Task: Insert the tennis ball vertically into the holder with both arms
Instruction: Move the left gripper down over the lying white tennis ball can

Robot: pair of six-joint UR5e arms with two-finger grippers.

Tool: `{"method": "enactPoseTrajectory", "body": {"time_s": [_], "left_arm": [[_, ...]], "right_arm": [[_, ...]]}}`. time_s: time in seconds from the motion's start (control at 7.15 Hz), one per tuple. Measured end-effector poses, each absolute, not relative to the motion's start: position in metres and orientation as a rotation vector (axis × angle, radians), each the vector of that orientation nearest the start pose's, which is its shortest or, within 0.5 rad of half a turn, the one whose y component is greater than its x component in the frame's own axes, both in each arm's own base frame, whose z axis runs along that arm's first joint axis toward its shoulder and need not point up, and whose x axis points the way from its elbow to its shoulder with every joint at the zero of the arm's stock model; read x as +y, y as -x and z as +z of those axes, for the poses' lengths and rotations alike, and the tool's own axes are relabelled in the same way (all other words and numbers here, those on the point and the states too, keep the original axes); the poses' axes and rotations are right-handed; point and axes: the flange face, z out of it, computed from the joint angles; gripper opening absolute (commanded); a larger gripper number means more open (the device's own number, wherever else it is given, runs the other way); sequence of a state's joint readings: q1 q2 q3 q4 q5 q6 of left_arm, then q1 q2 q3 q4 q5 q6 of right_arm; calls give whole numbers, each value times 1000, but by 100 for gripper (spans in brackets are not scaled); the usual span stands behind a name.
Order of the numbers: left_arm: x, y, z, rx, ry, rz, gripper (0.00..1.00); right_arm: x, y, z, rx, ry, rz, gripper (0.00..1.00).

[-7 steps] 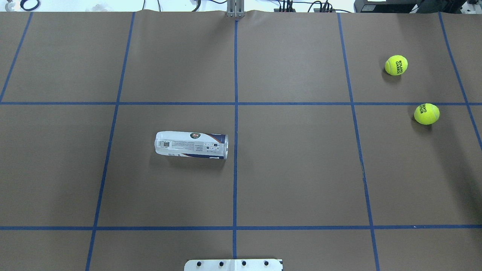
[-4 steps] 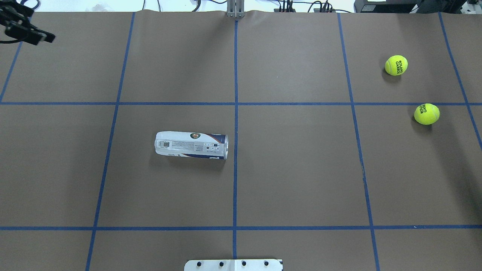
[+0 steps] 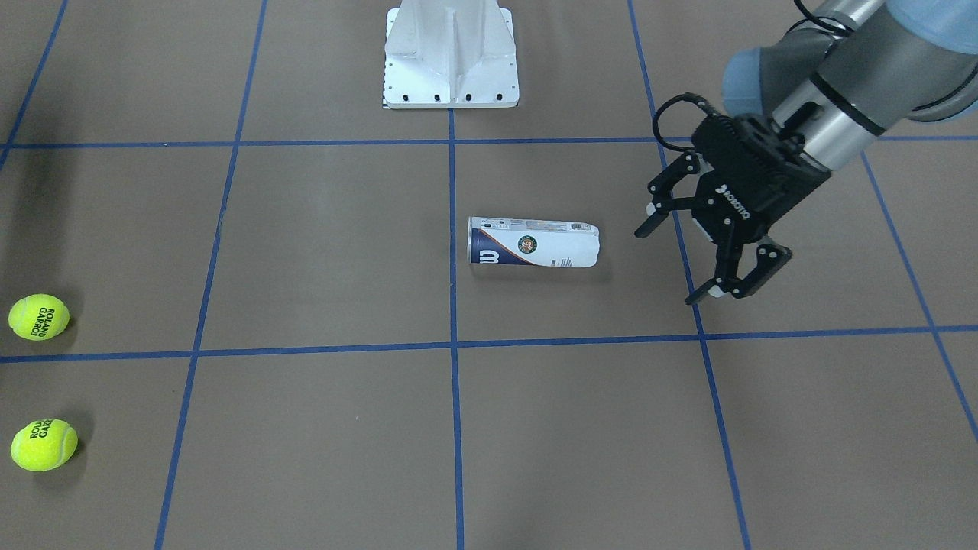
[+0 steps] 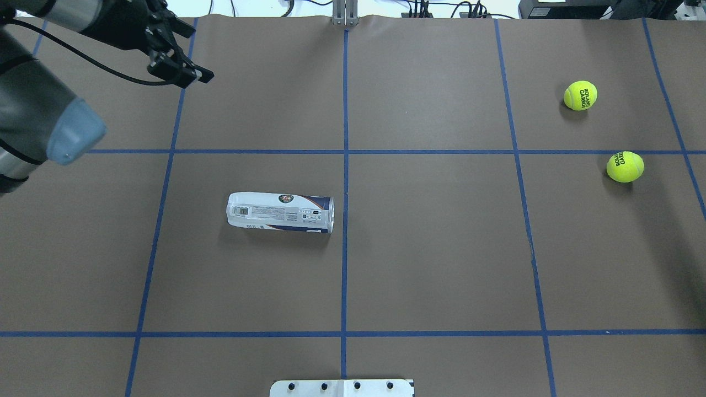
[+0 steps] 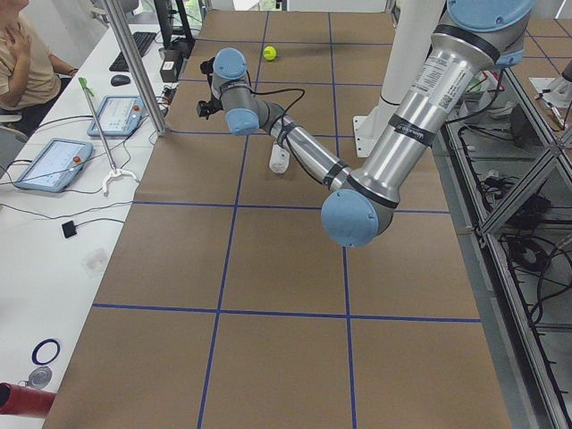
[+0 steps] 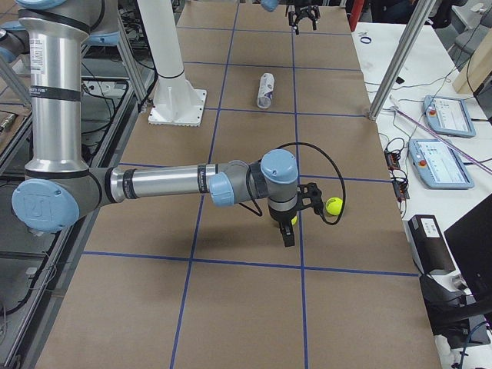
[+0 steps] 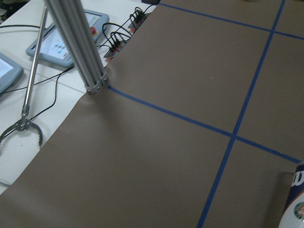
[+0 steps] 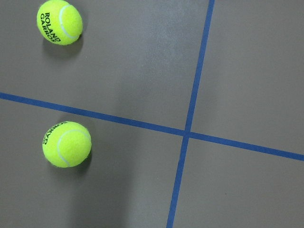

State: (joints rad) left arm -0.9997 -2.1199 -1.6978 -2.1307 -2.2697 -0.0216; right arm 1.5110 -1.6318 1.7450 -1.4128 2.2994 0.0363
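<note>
The holder (image 3: 533,242) lies on its side near the table's middle, its open end toward the centre tape line; it also shows in the overhead view (image 4: 280,212) and at the left wrist view's corner (image 7: 297,199). My left gripper (image 3: 668,267) hovers open and empty, a short way beyond the holder's closed end. Two tennis balls (image 4: 580,95) (image 4: 625,166) rest apart on the robot's right side. My right gripper (image 6: 289,229) hangs over them, open. Its wrist camera looks down on both balls (image 8: 59,22) (image 8: 66,144).
The white pedestal base (image 3: 451,69) stands at the robot's edge of the table. Blue tape lines grid the brown table cover (image 4: 430,248). An aluminium post (image 7: 76,42) rises at the far edge, with tablets and cables beyond. A person (image 5: 22,54) sits at the side table.
My left arm has swung in from the overhead view's top left corner, rightward over the table. The holder and both balls have stayed put.
</note>
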Motion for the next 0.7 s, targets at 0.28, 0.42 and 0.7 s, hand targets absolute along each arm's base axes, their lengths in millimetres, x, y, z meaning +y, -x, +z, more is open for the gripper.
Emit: {"method": "enactPoseTrajectory", "body": {"time_s": [0.28, 0.42, 0.7], "left_arm": [[-539, -353, 178, 995, -906, 996, 99], [-528, -375, 168, 984, -884, 1064, 99], [-512, -415, 170, 866, -900, 1198, 100]], "right_arm": [[-483, -38, 587, -736, -224, -121, 99], [-483, -39, 587, -736, -225, -120, 99], [-483, -39, 587, -736, -225, -119, 99]]}}
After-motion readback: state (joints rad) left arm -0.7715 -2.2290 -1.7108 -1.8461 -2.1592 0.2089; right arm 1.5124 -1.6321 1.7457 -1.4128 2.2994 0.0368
